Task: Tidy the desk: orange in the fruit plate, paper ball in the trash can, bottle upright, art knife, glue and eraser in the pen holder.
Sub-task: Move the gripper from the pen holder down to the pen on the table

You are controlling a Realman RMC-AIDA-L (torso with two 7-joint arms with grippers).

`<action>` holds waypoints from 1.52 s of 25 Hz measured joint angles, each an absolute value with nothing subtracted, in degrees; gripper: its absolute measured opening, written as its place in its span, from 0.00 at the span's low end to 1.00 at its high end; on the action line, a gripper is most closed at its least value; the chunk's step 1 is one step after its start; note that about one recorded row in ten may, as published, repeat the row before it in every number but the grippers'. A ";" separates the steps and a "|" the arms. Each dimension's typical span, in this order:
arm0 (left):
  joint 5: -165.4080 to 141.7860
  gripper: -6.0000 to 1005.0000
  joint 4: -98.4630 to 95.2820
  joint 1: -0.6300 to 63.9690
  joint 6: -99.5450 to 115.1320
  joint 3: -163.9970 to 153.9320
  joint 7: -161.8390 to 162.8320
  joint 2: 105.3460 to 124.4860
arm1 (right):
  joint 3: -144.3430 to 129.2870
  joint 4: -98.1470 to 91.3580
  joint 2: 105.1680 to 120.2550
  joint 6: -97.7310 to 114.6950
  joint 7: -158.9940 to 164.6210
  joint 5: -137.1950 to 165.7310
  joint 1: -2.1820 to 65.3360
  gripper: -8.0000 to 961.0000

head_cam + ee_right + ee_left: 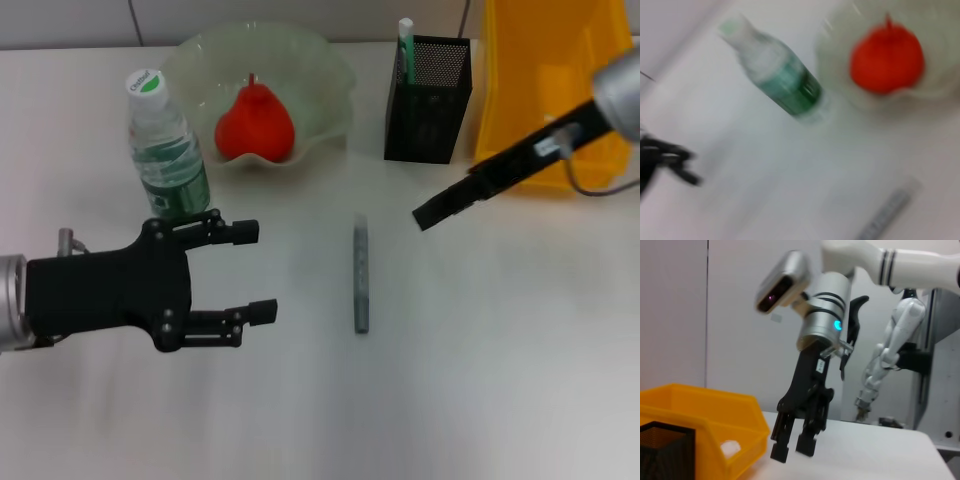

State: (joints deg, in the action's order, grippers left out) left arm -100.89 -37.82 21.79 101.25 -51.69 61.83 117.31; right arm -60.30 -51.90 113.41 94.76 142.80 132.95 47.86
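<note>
head view: orange (255,122) sits in the fruit plate (330,70), bottle (165,145) upright to its left, glue (406,45) in the pen holder (428,100), art knife (361,272) flat mid-desk (480,380); left end effector (258,272) hovers near-left, fingers spread, empty. left wrist view: right end effector (792,451), fingers slightly parted, hangs empty beside the trash can (710,415). right wrist view: bottle, orange and knife appear blurred.

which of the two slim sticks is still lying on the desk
The art knife, the grey one, lies flat on the table between the two grippers. The mint-green glue already stands in the pen holder.
</note>
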 joint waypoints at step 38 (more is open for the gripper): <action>-101.05 0.83 -34.89 17.21 100.92 -51.59 52.75 118.32 | -93.85 -33.15 119.89 73.43 164.68 136.05 67.09 0.71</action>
State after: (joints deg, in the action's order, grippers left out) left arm -101.05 -34.89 17.21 100.92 -51.59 52.75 118.32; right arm -93.85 -33.15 119.89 73.43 164.68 136.05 67.09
